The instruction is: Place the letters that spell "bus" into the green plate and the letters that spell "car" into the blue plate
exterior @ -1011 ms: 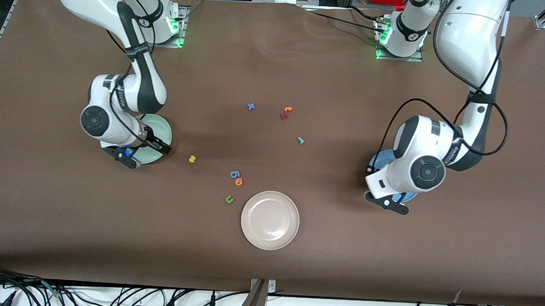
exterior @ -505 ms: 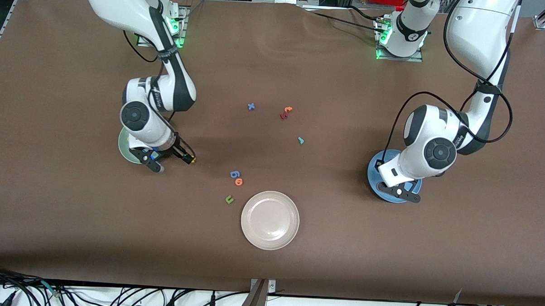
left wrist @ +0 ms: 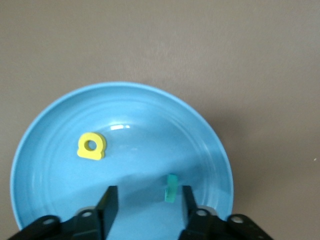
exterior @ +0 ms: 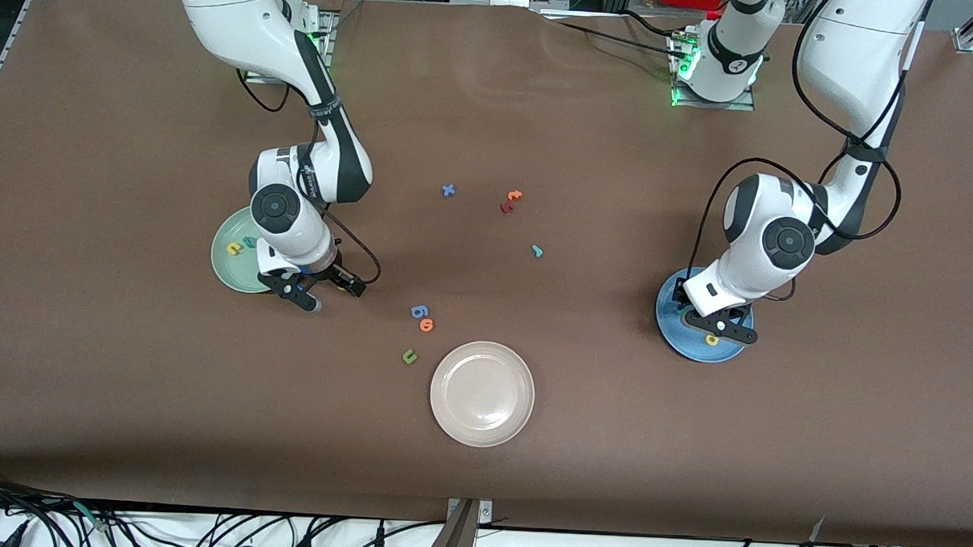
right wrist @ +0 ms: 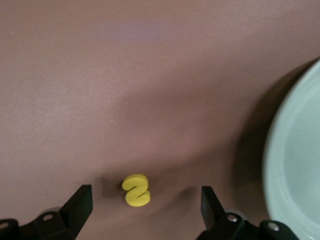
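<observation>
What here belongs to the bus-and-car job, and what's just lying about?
Job: green plate holding yellow u and teal b; yellow s under the right gripper; blue plate holding yellow a and teal c, under the left gripper; teal r.
Lying about: cream plate, blue x, red-orange pair, blue 6, orange o, green u.

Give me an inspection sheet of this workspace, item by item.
Surface: brown table, flat.
Job's things: green plate holds a yellow "u" and a teal letter; yellow "s" on the table beside it. Blue plate holds a yellow "a" and a teal letter; teal "r" on the table mid-surface.
Clutter: cream plate; loose blue, orange, red and dark green letters.
Grippers: right gripper open, fingers either side of the "s"; left gripper open over the blue plate.
Cables: along each arm and below the table's near edge.
Surroundings: metal rails at the corners, equipment and a red box past the far edge.
</observation>
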`<state>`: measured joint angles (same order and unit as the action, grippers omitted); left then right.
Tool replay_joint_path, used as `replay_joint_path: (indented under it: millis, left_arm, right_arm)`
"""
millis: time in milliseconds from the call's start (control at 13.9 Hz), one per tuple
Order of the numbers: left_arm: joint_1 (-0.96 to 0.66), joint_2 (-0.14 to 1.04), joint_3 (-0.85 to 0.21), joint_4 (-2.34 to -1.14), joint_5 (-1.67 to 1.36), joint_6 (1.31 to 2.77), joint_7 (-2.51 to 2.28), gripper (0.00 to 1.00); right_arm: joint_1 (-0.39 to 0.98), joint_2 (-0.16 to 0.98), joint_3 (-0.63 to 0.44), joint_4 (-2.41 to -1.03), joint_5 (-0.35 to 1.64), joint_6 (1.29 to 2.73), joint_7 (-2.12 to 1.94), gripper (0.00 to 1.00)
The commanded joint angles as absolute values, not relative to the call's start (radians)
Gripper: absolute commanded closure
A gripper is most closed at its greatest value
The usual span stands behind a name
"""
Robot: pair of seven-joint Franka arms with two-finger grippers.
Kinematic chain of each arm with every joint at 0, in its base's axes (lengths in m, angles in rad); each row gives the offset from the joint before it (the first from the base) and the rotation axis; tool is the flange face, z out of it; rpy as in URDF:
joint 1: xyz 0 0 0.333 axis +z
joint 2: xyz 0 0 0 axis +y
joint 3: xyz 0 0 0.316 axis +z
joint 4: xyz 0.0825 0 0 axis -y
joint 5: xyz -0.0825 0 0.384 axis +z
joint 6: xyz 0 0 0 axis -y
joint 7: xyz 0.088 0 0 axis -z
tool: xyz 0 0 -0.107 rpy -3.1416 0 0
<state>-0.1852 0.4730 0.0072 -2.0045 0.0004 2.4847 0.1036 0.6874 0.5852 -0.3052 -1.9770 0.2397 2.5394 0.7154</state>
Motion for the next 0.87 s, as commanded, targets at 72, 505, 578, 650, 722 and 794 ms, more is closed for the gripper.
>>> replay_joint_path:
  millis: [72,505,578,650,722,794]
  left_arm:
    - [-0.227,0.449,-0.017,-1.907,-0.075,2.303,-0.013,0.0]
    - [-0.492,0.468,-0.031,-1.911,-0.095,2.301,-0.616,0.0]
    - [-0.509,0.472,-0.037,-1.911,-0.103,2.309,-0.668,0.0]
    - [-0.512,0.476,-0.044,-1.917,-0.136,2.327,-0.695,0.0]
    - [-0.518,0.482,-0.055,-1.928,-0.167,2.35,-0.707,0.0]
    - [-0.526,0.486,-0.061,-1.946,-0.181,2.376,-0.722,0.0]
  right_arm:
    - [0.681,0.601,-0.299,-1.963,0.256,2.557,0.626,0.14]
    - [0.681,0.607,-0.298,-1.965,0.256,2.556,0.606,0.44]
    - [0.681,0.607,-0.299,-1.965,0.256,2.557,0.606,0.47]
    - [0.681,0.607,-0.298,-1.965,0.256,2.556,0.606,0.48]
    - [0.681,0.607,-0.298,-1.965,0.256,2.556,0.606,0.55]
    - [0.681,0.607,-0.298,-1.965,0.256,2.556,0.606,0.58]
